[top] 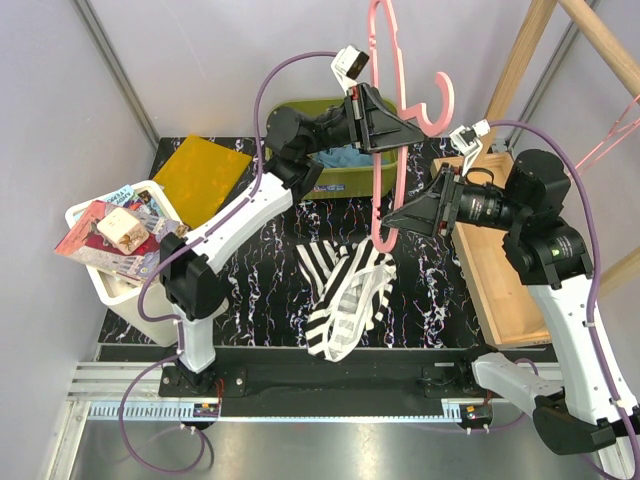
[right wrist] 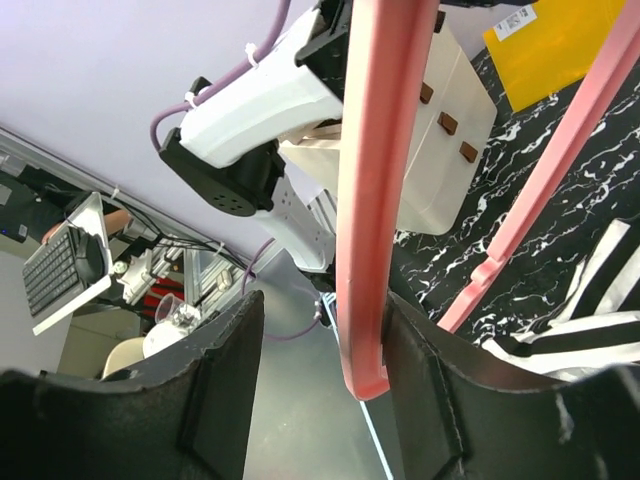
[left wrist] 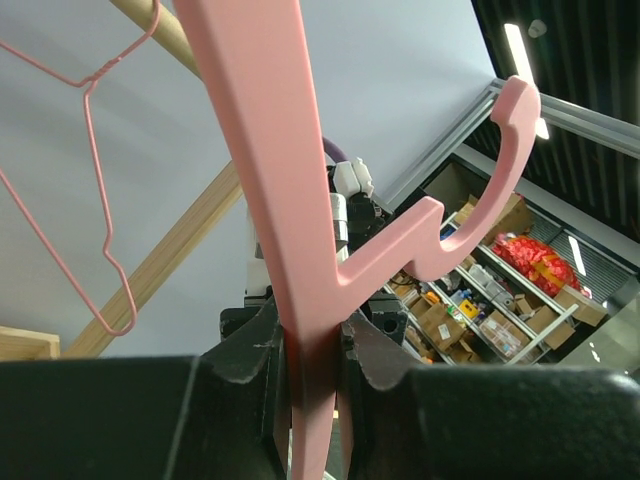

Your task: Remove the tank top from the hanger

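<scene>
The pink plastic hanger [top: 441,103] is held upright above the table. My left gripper [top: 385,122] is shut on its stem just below the hook, as the left wrist view shows [left wrist: 312,335], with the hanger [left wrist: 260,150] rising from the jaws. My right gripper [top: 393,222] is open around the hanger's lower end; in the right wrist view [right wrist: 320,320] the bare pink arm [right wrist: 378,150] rests against one jaw. The black-and-white striped tank top [top: 346,290] lies crumpled on the marbled table just below that end, also seen in the right wrist view [right wrist: 600,335].
A white bin [top: 105,285] of boxes stands at the left with a yellow sheet [top: 200,175] beside it. An olive tub [top: 330,182] sits behind. A wooden tray [top: 500,290] lies at the right, below a wooden rack [top: 520,60] with a wire hanger [left wrist: 100,200].
</scene>
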